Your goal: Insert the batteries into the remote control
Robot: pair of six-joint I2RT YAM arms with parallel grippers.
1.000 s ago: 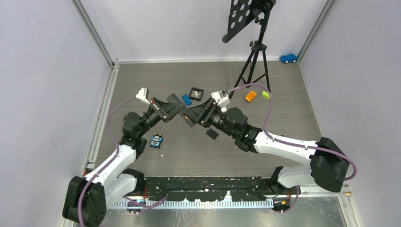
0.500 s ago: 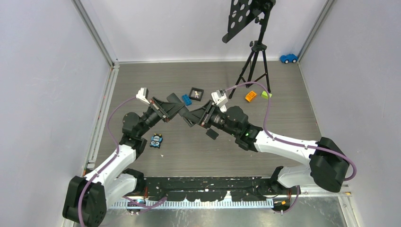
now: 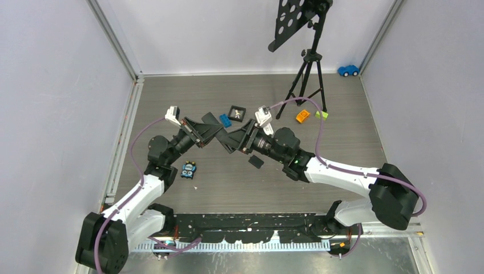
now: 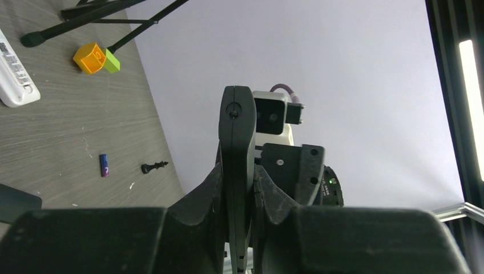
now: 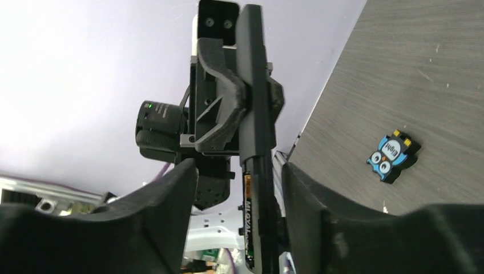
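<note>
Black remote [image 4: 237, 131], one, clamped edge-on in our left gripper [image 4: 237, 194], our right gripper [image 5: 240, 170] spread astride it, we count one battery [image 5: 249, 222] in its compartment, one purple-blue battery [image 4: 103, 165] on the table [image 4: 68, 131].

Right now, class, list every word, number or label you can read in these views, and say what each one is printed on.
"M...": white lettering along the battery at the black remote's lower end; only the first letter is sure.
Too blurred: a short upside-down word on the blue owl figure.
Too small: the printed label on the white casing.
Unreadable: a mark on the orange block.
</note>
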